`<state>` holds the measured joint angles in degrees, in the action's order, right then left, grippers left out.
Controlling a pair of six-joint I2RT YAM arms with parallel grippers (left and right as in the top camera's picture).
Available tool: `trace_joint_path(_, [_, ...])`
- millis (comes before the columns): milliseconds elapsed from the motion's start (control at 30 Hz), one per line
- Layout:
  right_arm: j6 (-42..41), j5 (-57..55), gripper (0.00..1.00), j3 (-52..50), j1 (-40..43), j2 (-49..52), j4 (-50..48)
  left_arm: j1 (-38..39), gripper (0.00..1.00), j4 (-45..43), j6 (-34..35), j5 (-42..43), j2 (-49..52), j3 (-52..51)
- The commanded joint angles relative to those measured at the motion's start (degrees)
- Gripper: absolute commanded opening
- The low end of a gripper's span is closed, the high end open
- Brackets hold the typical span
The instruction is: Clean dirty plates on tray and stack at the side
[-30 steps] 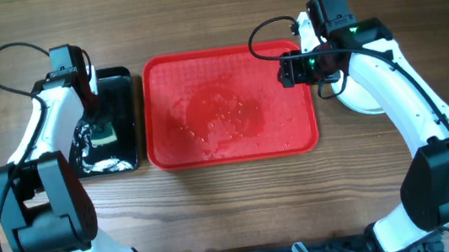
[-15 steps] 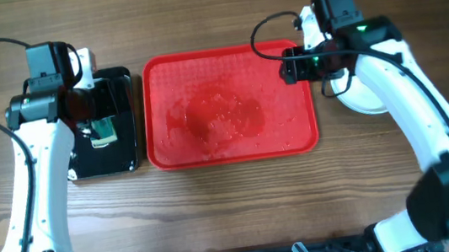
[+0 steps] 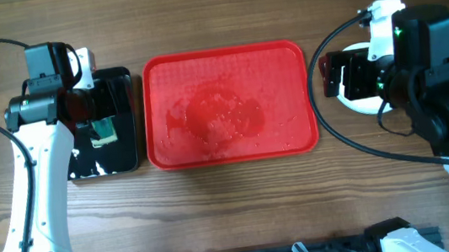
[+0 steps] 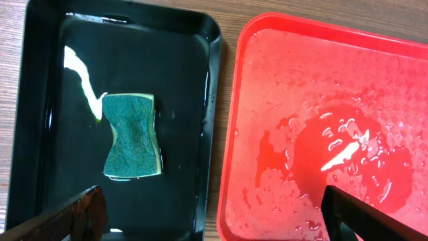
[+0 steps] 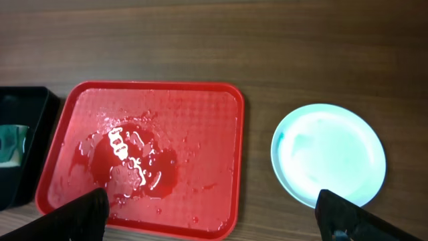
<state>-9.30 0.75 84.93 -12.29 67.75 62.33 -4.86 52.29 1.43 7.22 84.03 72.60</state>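
The red tray (image 3: 229, 104) lies mid-table, wet, with a puddle and no plates on it; it also shows in the left wrist view (image 4: 334, 134) and the right wrist view (image 5: 144, 154). A pale mint-blue plate (image 5: 329, 154) lies on the table right of the tray; I cannot tell whether others lie under it. From overhead only its edge (image 3: 363, 104) shows under my right arm. My right gripper (image 3: 342, 74) (image 5: 214, 224) is open and empty, high above the gap between tray and plate. My left gripper (image 3: 79, 100) (image 4: 214, 224) is open and empty above the black tray.
A black tray (image 3: 105, 122) (image 4: 120, 100) stands left of the red tray, wet, with a green sponge (image 3: 105, 131) (image 4: 130, 137) in it. Its edge shows in the right wrist view (image 5: 20, 147). Bare wooden table surrounds the trays.
My right arm has risen and drawn back to the right, off the tray's corner and above the plate. My left arm rose from the black tray, leaving the sponge, then held still.
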Motion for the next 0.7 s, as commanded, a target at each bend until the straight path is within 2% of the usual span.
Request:
trace_joint_path(0, [0.26,0.72,1.0,0.94,-0.07,0.24,1.62,0.26,1.0,-0.15,0.76,0.87,-0.79,0.59])
trace_joint_path(200, [0.33,-1.4,1.0,0.57,-0.07,0.09,-3.63,0.26,1.0,-0.15,0.76,0.87,-0.79,0.59])
trace_joint_path(300, [3.87,-1.18,1.0,-6.8,-0.07,-5.53,-17.46,0.26,1.0,-0.15,0.76,0.87,-0.79,0.59])
trace_joint_path(433, [5.92,1.11,1.0,-24.61,1.97,-17.94,-31.82,0.26,1.0,-0.15,0.76,0.87,-0.79,0.59])
trace_joint_path(667, [6.32,4.85,1.0,-63.47,5.16,-45.29,-60.35,0.26,1.0,-0.15,0.76,0.87,-0.79,0.59])
